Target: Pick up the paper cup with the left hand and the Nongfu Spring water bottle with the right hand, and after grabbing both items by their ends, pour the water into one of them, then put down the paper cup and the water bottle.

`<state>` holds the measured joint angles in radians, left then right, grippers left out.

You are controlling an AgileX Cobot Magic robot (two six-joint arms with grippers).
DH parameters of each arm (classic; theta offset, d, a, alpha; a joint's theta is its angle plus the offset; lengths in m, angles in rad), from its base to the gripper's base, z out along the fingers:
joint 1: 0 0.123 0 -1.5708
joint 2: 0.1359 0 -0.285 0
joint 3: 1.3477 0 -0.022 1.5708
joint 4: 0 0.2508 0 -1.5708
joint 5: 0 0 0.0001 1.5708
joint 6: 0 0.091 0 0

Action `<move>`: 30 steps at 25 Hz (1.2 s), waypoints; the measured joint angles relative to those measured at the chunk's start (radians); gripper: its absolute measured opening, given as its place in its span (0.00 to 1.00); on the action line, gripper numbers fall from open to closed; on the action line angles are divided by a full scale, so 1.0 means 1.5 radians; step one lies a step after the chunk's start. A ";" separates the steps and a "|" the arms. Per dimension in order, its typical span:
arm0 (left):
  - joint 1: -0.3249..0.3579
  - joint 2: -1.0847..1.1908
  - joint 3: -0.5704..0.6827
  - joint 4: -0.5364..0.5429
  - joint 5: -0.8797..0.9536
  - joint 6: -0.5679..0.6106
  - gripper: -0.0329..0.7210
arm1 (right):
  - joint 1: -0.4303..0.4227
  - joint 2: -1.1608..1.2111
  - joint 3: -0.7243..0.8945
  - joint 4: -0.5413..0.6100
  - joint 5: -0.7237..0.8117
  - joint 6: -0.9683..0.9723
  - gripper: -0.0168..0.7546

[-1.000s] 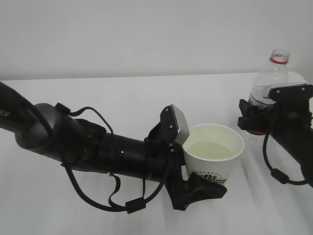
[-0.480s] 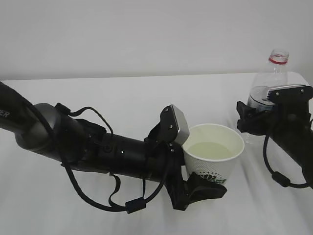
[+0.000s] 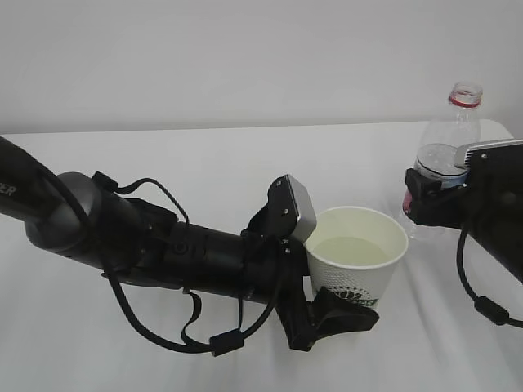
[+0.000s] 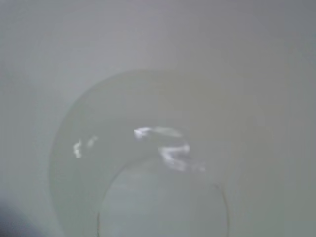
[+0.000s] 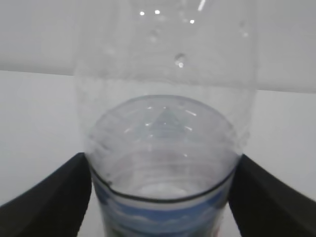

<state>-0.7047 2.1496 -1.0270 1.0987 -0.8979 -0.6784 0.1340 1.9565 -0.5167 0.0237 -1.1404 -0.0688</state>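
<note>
Paper cup: white, green print on its side, seen upright in the exterior view, held at its lower part by the left claw, whose dark fingers are clamped against the cup's sides; whether its base rests on the white desk cannot be told. Water: pale, faintly yellowish, lying in the cup well below the rim. In the left wrist view only the cup's inside is shown, blurred and very close, with bright glints on the liquid; the claw itself is not seen there. Water bottle: clear plastic, red neck ring, uncapped, standing upright on the desk at the far right, well apart from the cup. Right claw: placed around the bottle's middle in the exterior view, where the label is mostly hidden behind it. In the right wrist view the bottle is seen between two black fingers; the fingers are spread wide, at the bottle's sides, and a firm grip cannot be confirmed. A waterline and a blue label edge are shown there.
</note>
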 joint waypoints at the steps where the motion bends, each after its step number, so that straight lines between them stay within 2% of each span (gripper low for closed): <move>1: 0.000 0.000 0.000 0.000 0.000 0.000 0.76 | 0.000 -0.004 0.005 -0.001 0.000 0.000 0.85; 11: 0.000 0.000 0.000 -0.017 0.000 0.000 0.76 | 0.000 -0.088 0.100 -0.006 0.000 -0.001 0.85; 18: 0.000 0.000 0.000 -0.088 0.000 0.000 0.76 | 0.000 -0.182 0.189 -0.006 0.000 -0.001 0.84; 25: 0.000 0.000 0.000 -0.102 -0.002 0.000 0.76 | 0.000 -0.252 0.237 -0.001 0.000 -0.001 0.81; 30: 0.000 0.000 0.000 -0.140 -0.011 0.007 0.76 | 0.000 -0.257 0.261 -0.002 0.000 -0.001 0.80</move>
<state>-0.7047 2.1496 -1.0270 0.8891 -0.9147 -0.6678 0.1340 1.5704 -0.1258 0.0203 -1.1404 -0.0708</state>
